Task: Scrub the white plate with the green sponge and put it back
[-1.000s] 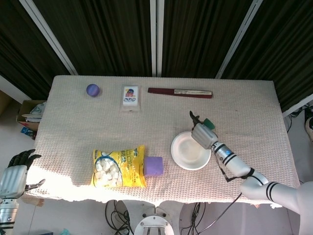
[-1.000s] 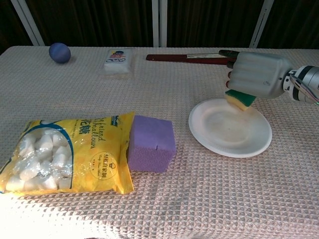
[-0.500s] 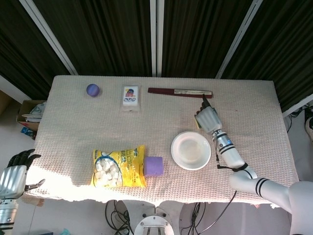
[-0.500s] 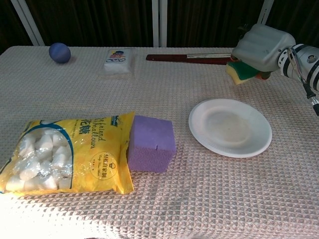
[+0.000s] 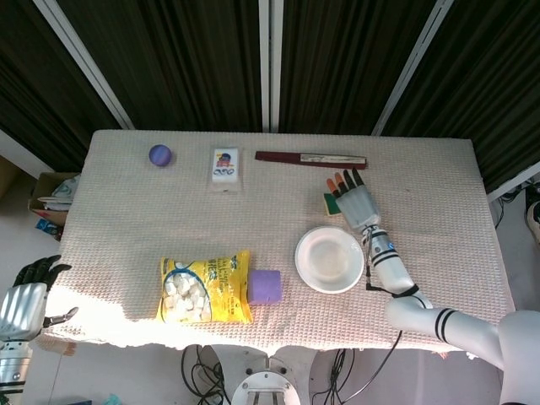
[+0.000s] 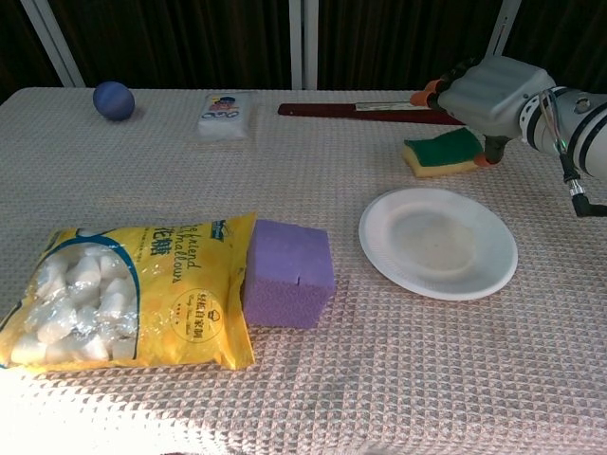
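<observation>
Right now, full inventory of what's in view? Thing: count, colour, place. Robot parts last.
table: 1, beige waffle-weave cloth, in both views
white plate: 1, white, right of centre, nothing on it
green sponge: 1, green over yellow, lying on the cloth just behind the plate
purple block: 1, purple, front centre, against the bag's right end
snack bag: 1, yellow with white pieces, front left
ball: 1, blue-purple, far left corner
small packet: 1, white with a printed label, far edge, right of the ball
long flat case: 1, dark red, far edge, behind the sponge
right hand: 1, grey, fingers spread over the sponge, holding nothing
left hand: 1, grey and black, off the table's front left corner, fingers apart
</observation>
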### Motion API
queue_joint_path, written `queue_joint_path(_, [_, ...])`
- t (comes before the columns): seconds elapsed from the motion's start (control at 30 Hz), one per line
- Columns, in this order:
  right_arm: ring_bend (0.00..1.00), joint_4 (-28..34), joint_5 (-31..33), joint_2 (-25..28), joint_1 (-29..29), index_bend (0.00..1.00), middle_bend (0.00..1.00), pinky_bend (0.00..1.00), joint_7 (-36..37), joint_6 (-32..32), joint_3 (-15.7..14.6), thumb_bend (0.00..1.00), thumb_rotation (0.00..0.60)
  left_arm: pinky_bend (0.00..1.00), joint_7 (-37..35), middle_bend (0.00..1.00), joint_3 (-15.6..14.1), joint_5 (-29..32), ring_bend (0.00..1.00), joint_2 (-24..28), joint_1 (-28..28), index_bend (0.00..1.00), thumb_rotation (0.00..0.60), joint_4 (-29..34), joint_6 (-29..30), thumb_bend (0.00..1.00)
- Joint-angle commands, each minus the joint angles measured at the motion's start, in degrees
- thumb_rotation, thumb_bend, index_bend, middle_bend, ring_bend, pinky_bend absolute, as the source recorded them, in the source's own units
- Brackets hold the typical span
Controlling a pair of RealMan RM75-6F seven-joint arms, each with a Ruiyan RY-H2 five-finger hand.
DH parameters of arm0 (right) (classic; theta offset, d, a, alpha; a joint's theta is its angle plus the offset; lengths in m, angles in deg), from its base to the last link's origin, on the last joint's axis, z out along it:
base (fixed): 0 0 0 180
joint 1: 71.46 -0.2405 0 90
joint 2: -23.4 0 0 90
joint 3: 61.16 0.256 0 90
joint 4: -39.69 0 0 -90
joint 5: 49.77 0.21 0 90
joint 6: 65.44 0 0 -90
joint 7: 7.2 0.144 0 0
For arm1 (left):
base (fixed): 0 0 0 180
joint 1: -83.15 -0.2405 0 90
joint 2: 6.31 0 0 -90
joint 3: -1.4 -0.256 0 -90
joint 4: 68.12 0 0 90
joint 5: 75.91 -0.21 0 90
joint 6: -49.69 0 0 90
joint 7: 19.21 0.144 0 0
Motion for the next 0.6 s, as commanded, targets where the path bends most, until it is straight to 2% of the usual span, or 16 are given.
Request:
queue_joint_path(0.03, [0.00, 9.8, -3.4, 7.5, 4.3, 0.00, 0.05, 0.00, 4.7, -6.2, -1.7, 0.14, 0.600, 0.14, 0.2, 0.13, 0.2, -0.3, 0.11, 0.0, 0.3, 0.25, 0.600, 0.2, 0.0, 0.06])
queue_joint_path(0.2, [0.00, 19.8, -11.2, 17.1, 12.3, 0.00, 0.10, 0.00, 15.0, -16.2, -4.7, 0.14, 0.600, 0.14, 0.7, 0.13, 1.1, -0.8, 0.11, -0.4, 0.8, 0.25, 0.600, -0.1, 1.0, 0.06])
queue_joint_path(0.33, [0.00, 24.9, -18.1, 24.4, 20.8, 0.00, 0.09, 0.00, 24.4, -26.0, -8.7, 0.14, 0.600, 0.14, 1.8, 0.13, 1.6, -0.8, 0.11, -0.7, 1.1, 0.25, 0.600, 0.3, 1.4, 0.06])
queue_joint_path(0.43, [0.00, 25.5, -22.6, 26.6, 26.3, 0.00, 0.07, 0.00, 30.5, -32.4, -11.7, 0.15, 0.600, 0.14, 3.0, 0.13, 2.0, -0.9, 0.11, -1.0, 1.5, 0.25, 0.600, 1.0, 1.8, 0.06])
queue_joint_path(0.6, [0.00, 21.6, -27.8, 27.0, 32.8, 0.00, 0.07, 0.00, 42.4, -38.2, -15.9, 0.15, 0.600, 0.14, 7.1, 0.13, 2.5, -1.6, 0.11, -1.7, 1.6, 0.25, 0.600, 2.2, 3.4, 0.06])
